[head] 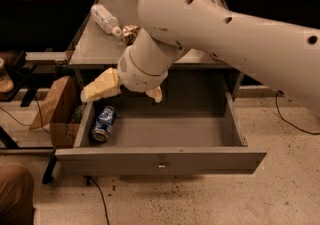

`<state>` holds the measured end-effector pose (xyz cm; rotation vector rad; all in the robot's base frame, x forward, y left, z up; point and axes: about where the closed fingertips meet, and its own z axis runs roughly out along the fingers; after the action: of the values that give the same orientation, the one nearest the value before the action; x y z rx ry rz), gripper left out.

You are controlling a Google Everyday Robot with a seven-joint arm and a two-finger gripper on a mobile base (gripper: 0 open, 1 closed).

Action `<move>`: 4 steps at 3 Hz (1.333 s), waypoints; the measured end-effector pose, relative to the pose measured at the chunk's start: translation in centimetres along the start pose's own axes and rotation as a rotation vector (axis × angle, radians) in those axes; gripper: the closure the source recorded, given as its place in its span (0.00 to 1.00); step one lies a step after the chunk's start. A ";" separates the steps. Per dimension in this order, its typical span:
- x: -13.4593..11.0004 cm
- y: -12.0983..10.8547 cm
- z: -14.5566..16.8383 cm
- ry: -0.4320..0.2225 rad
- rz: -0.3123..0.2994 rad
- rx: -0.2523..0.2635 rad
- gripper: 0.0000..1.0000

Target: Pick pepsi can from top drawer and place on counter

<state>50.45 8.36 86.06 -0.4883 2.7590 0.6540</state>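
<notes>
The pepsi can (103, 123) is blue with white markings and lies on its side in the front left corner of the open top drawer (160, 160). My gripper (124, 92) hangs over the drawer's left part, above and just behind the can, apart from it. Its two cream fingers are spread wide, one (100, 86) toward the left wall, the other (156, 94) to the right. Nothing is between them. The counter (95, 49) is the grey cabinet top behind the drawer, partly hidden by my arm.
A clear plastic bottle (105, 19) lies on the counter at the back left. A crinkly brown snack bag (131, 33) sits beside it, partly hidden by my arm. A cardboard box (57, 109) stands on the floor left of the drawer. A cable runs along the floor.
</notes>
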 end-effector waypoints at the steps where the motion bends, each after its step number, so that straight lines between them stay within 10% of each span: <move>1: -3.3 -2.0 2.9 -0.038 0.062 0.042 0.00; 3: -6.8 -8.9 12.4 0.031 0.248 0.250 0.00; 4: -6.7 -7.9 15.1 0.049 0.280 0.307 0.18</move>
<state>62.18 10.59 72.19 -0.0531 2.9282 0.2660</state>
